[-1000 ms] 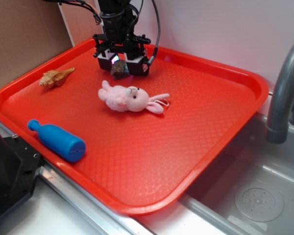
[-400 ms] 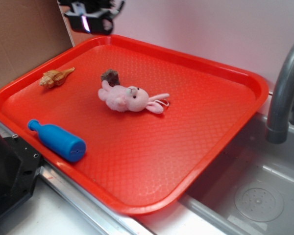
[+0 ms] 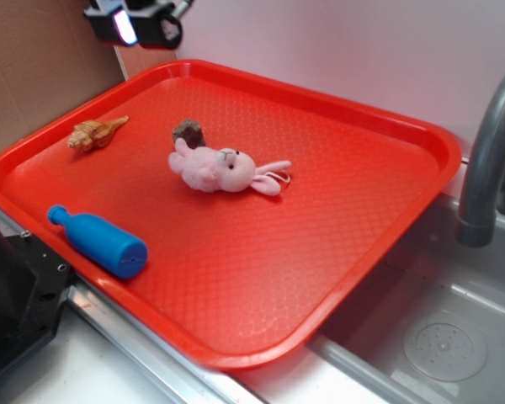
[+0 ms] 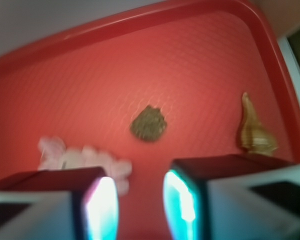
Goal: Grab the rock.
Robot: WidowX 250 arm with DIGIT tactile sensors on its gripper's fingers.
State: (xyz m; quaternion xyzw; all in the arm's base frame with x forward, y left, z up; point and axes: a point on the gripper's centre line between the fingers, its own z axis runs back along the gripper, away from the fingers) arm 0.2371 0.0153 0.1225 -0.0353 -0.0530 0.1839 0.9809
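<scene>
The rock (image 3: pixel 188 131) is a small dark grey-brown lump lying on the red tray (image 3: pixel 337 210), just behind the pink plush bunny (image 3: pixel 223 171). In the wrist view the rock (image 4: pixel 148 123) lies free on the tray, beyond the fingers. My gripper (image 3: pixel 135 25) hangs high above the tray's far left corner, well away from the rock. Its jaws stand apart with only bare tray between them in the wrist view (image 4: pixel 140 200), so it is open and empty.
A tan spiral seashell (image 3: pixel 95 133) lies at the tray's left and also shows in the wrist view (image 4: pixel 254 131). A blue bottle (image 3: pixel 98 241) lies near the front left edge. A sink (image 3: pixel 438 337) and grey faucet (image 3: pixel 488 160) are at the right. A cardboard wall (image 3: pixel 34 67) stands at the left.
A second ago my gripper was down around the rock. It has risen and moved left without it; the rock stays on the tray, slightly left of where it was.
</scene>
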